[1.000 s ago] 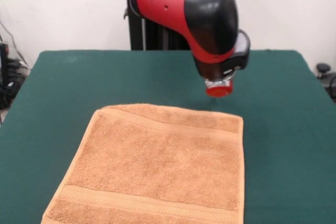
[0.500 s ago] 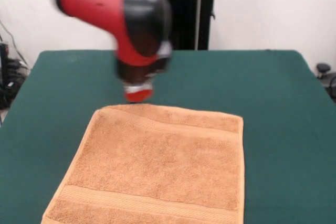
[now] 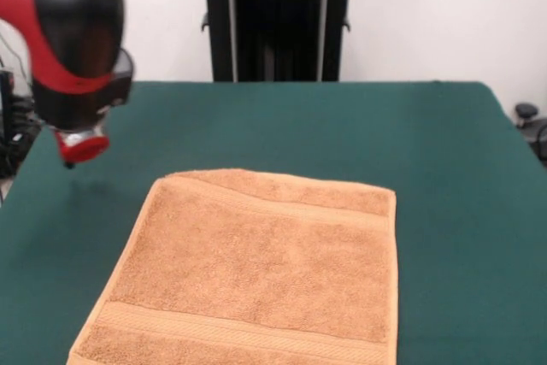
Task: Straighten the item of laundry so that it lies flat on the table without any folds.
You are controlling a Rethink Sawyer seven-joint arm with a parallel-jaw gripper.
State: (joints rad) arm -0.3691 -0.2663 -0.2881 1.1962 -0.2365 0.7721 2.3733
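Note:
An orange-tan terry towel (image 3: pixel 256 267), the item of laundry, lies spread on the dark green table (image 3: pixel 444 168), filling the lower middle of the front view. Its woven border bands run across the far end and the near end. Its surface looks smooth, with a slight wave along the far hem, and its near edge runs off the picture's bottom. My gripper (image 3: pixel 83 150), a red tip under the red and black arm, hangs above the table at the far left, clear of the towel's far left corner. It holds nothing.
A black pedestal (image 3: pixel 278 19) stands behind the table's far edge. Dark cables and equipment (image 3: pixel 13 121) sit beyond the table's left edge, and a black object (image 3: pixel 527 117) beyond its right edge.
The arm swept from above the towel's far right corner, across its far edge, to the table's left side. The towel has not moved.

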